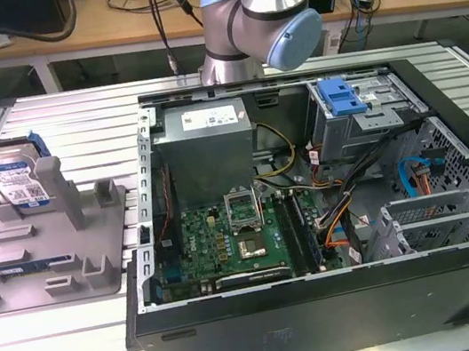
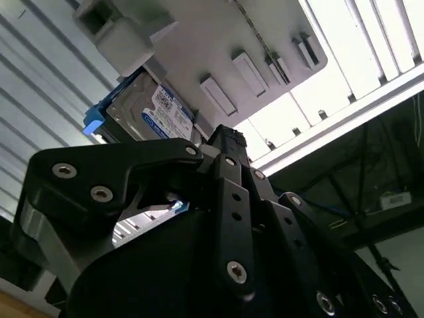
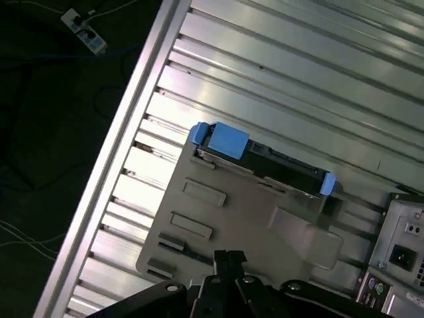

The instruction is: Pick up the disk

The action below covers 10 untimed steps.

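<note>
Disk (image 1: pixel 9 182) stands on edge in a slot at the back of a grey holder tray (image 1: pixel 94 253), towards the exterior view's left, with its white-and-blue label facing the camera. One of the tray's upright posts (image 1: pixel 51 184) stands just beside the disk and covers part of its blue-bracketed edge. The tray lies on a slatted metal table (image 1: pixel 45 117). An open computer case (image 1: pixel 329 308) sits beside the tray on the exterior view's right, showing a green motherboard (image 1: pixel 236 238), a grey power supply (image 1: pixel 206 140) and a blue-latched drive cage (image 1: pixel 343 99).

From overhead, the first wrist view shows the disk's (image 3: pixel 278 162) thin top edge with blue bracket at both ends, and a power strip (image 3: pixel 86 33) on the dark floor. The second wrist view shows the label (image 2: pixel 165 109) at a slant.

The arm (image 1: pixel 253 19) bends behind the case. The gripper (image 3: pixel 229 257) hangs above the tray, well apart from the disk, its black fingertips pressed together on nothing.
</note>
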### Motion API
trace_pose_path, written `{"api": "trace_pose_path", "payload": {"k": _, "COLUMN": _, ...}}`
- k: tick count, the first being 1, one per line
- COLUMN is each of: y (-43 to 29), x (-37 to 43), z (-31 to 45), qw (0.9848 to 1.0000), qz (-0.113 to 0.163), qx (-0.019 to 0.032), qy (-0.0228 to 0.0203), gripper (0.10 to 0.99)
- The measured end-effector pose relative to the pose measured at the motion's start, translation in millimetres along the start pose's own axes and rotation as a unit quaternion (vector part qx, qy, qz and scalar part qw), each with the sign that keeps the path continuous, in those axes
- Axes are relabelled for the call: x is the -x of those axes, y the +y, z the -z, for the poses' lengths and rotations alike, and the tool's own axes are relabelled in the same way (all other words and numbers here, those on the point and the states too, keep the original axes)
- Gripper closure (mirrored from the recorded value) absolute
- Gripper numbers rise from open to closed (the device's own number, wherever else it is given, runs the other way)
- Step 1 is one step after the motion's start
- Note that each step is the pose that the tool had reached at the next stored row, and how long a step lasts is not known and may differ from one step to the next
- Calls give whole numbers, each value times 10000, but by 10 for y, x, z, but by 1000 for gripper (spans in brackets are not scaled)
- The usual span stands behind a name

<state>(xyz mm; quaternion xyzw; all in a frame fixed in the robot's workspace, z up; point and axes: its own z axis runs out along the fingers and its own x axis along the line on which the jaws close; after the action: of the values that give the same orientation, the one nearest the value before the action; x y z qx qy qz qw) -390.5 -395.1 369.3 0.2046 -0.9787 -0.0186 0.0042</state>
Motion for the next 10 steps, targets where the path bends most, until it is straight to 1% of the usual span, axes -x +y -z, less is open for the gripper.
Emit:
{"api": "trace_pose_path", "payload": {"k": 2, "y": 0, "x": 0, "z": -1, "qw": 9996, "qz": 291, "qx": 0, "qy": 11, "gripper": 980}}
{"api": "trace_pose_path", "payload": {"k": 4, "y": 0, "x": 0, "z": -1, "qw": 9988, "qz": 493, "qx": 0, "qy": 18, "gripper": 980}}
{"api": "trace_pose_path", "payload": {"k": 5, "y": 0, "x": 0, "z": -2, "qw": 9978, "qz": 664, "qx": 0, "qy": 25, "gripper": 973}}
{"api": "trace_pose_path", "payload": {"k": 6, "y": 0, "x": 0, "z": -2, "qw": 9972, "qz": 746, "qx": 0, "qy": 29, "gripper": 918}}
{"api": "trace_pose_path", "payload": {"k": 8, "y": 0, "x": 0, "z": -2, "qw": 9956, "qz": 941, "qx": 0, "qy": 36, "gripper": 788}}
{"api": "trace_pose_path", "payload": {"k": 9, "y": 0, "x": 0, "z": -2, "qw": 9945, "qz": 1050, "qx": 0, "qy": 40, "gripper": 729}}
{"api": "trace_pose_path", "payload": {"k": 10, "y": 0, "x": 0, "z": -3, "qw": 9928, "qz": 1198, "qx": -1, "qy": 45, "gripper": 729}}
